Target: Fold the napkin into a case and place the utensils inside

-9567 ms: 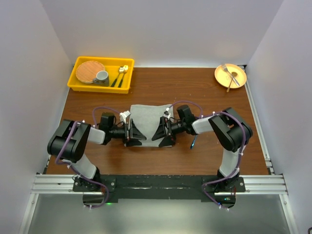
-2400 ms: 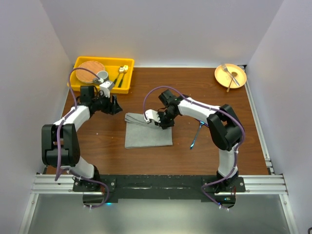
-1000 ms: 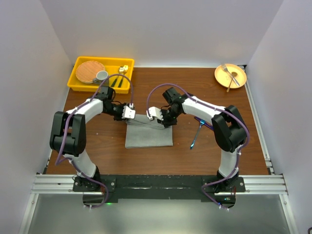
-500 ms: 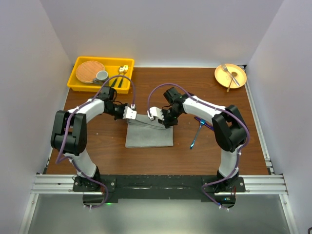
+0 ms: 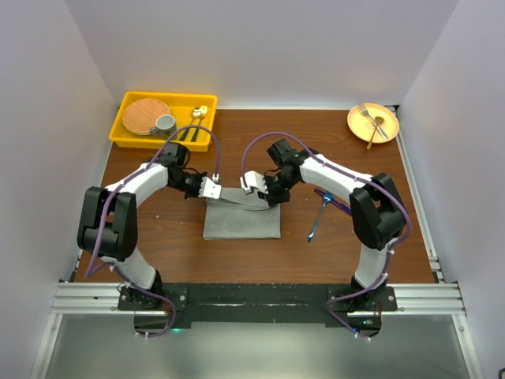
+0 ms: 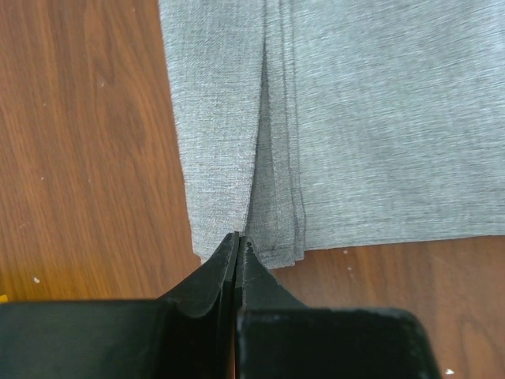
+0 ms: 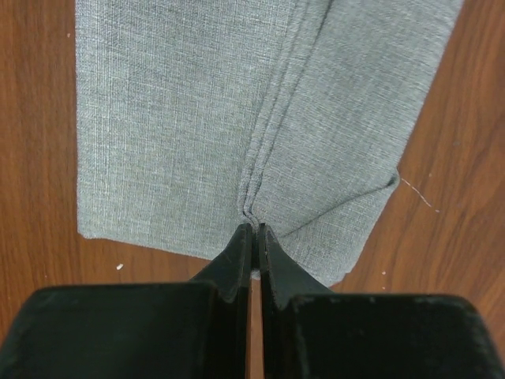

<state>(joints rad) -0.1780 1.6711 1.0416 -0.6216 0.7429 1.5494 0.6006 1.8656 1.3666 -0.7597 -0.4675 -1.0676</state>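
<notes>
Brown wood counter (image 5: 158, 237) fills the overhead view, closed in by pale walls. I count one napkin (image 5: 241, 223) at the centre of the frame, a grey oblong with its long axis running left to right. Below its upper edge runs a raised ridge. My two arms reach in from either side. The left hand (image 5: 213, 189) is at the ridge's left end and the right hand (image 5: 251, 184) is toward its right end. The utensils (image 5: 316, 221) lie just right of the napkin, apart from it. One blue piece is plain, its long axis running from lower left to upper right. A second blue strip crosses near its top, and I cannot make it out clearly. At upper left sits one yellow tray (image 5: 126, 136) holding one wooden disc (image 5: 145, 115), one grey cup (image 5: 165, 123) and two dark-handled gold pieces (image 5: 192, 126). At upper right is one round plate (image 5: 387, 133) with one silver fork (image 5: 369, 117) on it.

From the left wrist, the napkin (image 6: 371, 118) covers the upper right of the frame with counter (image 6: 79, 158) to its left. One pleat runs straight up from the bottom centre. The left hand (image 6: 239, 242) is pinched tight on the pleat's near end, fingertips together.

From the right wrist, the napkin (image 7: 166, 118) fills the top of the frame and counter (image 7: 31, 158) shows down both sides. One fold line climbs from the centre toward the upper right. The right hand (image 7: 254, 230) is clamped narrow on the fold's lower end.
</notes>
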